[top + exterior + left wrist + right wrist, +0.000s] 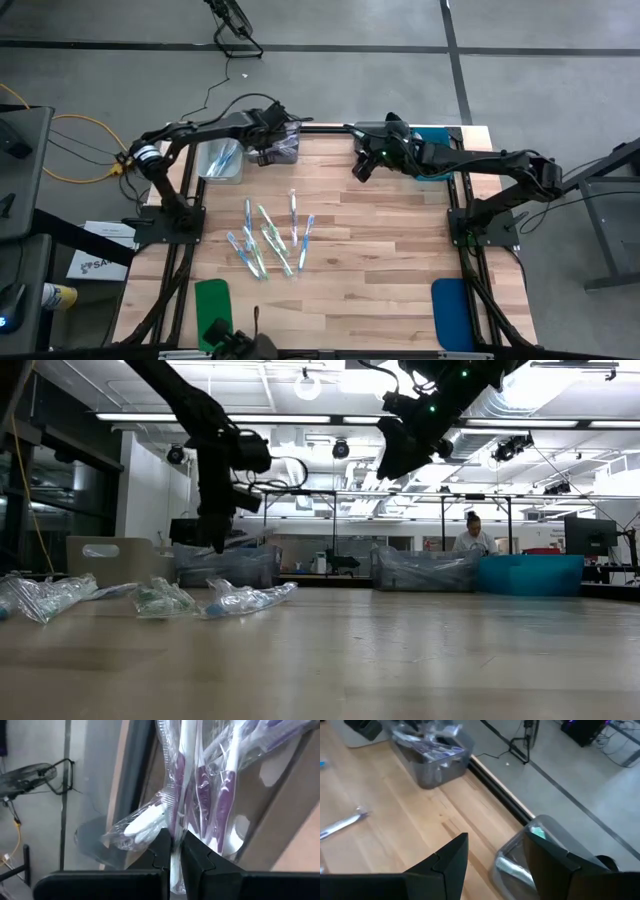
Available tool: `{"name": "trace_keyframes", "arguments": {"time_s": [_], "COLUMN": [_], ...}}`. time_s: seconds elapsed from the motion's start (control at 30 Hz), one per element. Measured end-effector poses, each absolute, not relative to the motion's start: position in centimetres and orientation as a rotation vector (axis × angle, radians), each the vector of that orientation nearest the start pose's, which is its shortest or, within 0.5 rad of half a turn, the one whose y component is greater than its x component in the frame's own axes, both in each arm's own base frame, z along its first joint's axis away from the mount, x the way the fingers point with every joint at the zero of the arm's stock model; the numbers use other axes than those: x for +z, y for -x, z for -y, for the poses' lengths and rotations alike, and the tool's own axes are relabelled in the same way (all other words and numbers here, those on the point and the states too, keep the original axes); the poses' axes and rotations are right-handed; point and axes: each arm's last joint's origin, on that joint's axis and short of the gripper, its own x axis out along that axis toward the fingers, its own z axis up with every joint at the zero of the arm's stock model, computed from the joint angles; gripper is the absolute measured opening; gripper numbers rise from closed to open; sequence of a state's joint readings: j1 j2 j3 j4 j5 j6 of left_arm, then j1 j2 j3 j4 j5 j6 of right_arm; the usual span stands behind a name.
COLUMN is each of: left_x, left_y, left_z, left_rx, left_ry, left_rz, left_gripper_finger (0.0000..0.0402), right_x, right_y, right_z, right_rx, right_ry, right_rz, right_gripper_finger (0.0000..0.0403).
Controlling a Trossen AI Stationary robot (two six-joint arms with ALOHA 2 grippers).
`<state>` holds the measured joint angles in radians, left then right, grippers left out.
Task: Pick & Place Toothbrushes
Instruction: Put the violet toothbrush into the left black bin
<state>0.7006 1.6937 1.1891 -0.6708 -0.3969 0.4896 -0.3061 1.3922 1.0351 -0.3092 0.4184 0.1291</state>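
The left gripper (172,851) hangs over the bin of purple brushes, jaws clamped on a wrapped purple brush (176,795) that hangs lengthwise down into it (others already lie there). The right gripper (492,857), jaws apart and empty, sits up near the far edge of the bench.

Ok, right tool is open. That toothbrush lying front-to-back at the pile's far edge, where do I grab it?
Take the toothbrush by its far half, which looks clear of the others; its near end runs close to the pile. It lies flat on the table, so bring the right tool straight down, fingers spanning its thin width.
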Motion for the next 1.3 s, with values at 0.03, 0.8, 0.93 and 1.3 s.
{"name": "trace_keyframes", "arguments": {"time_s": [0.03, 0.8, 0.93, 1.3], "left_x": [21.0, 22.1, 22.7, 23.0], "left_y": [-24.8, -25.5, -26.7, -27.2], "left_z": [-22.4, -23.0, -23.5, -23.7], "left_rx": [0.635, 0.648, 0.518, 0.508], "left_ry": [-0.200, -0.291, -0.338, -0.376], "left_rz": [-1.428, -1.351, -1.168, -1.104], "left_gripper_finger": [0.0012, 0.0181, 0.0166, 0.0011], "right_x": [27.6, 27.5, 27.5, 27.5], "right_y": [-28.0, -28.0, -28.0, -28.0], "right_z": [10.1, 10.1, 10.1, 10.1], "right_rx": [-0.744, -0.742, -0.742, -0.741], "right_ry": [-0.079, -0.080, -0.080, -0.078], "right_rz": [-0.634, -0.640, -0.641, -0.644], "right_gripper_finger": [0.0183, 0.0183, 0.0183, 0.0183]}}
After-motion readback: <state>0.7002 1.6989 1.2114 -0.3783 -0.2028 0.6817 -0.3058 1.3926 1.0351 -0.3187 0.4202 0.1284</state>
